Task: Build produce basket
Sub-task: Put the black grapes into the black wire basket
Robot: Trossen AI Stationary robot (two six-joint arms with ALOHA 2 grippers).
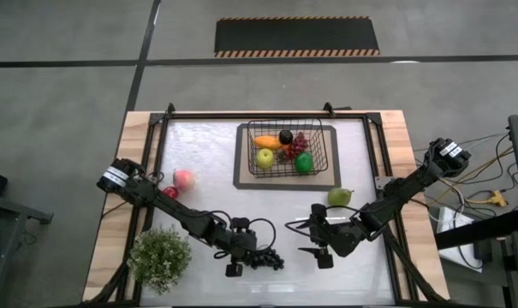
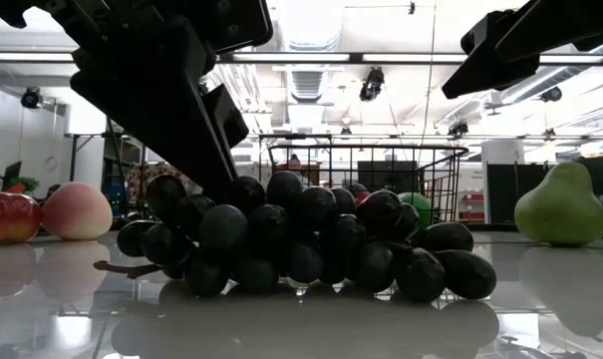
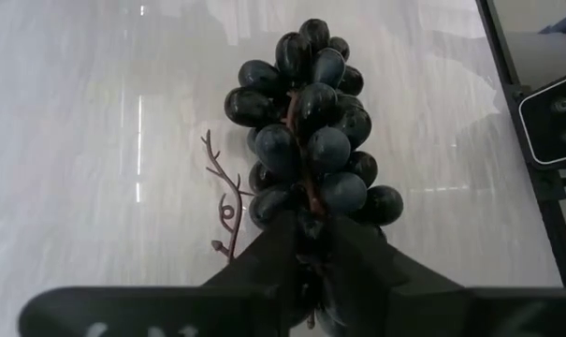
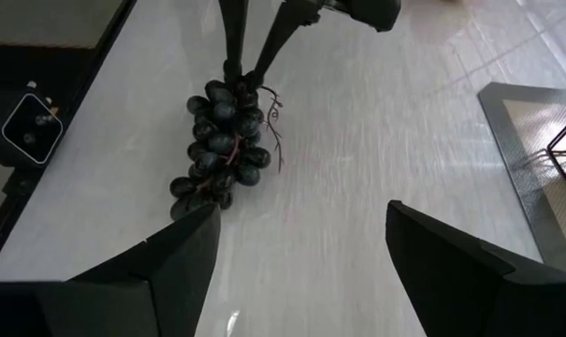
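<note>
The left gripper [image 3: 306, 257] has its jaws clenched on the stem end of the dark grape bunch [image 3: 306, 131], shown only by the wrist views; from above, this is hidden. The bunch lies on the table [image 1: 207, 154] near its front edge, long axis pointing away from the fingers. The right gripper [image 4: 301, 253], jaws released, hovers nearby. The basket [image 1: 286, 151] stands well apart.

You cannot see the stem end of the dark grape bunch [image 3: 306, 154]: the left tool [image 3: 306, 267] covers it. The basket [image 2: 381, 184] sits half-hidden behind those grapes.
</note>
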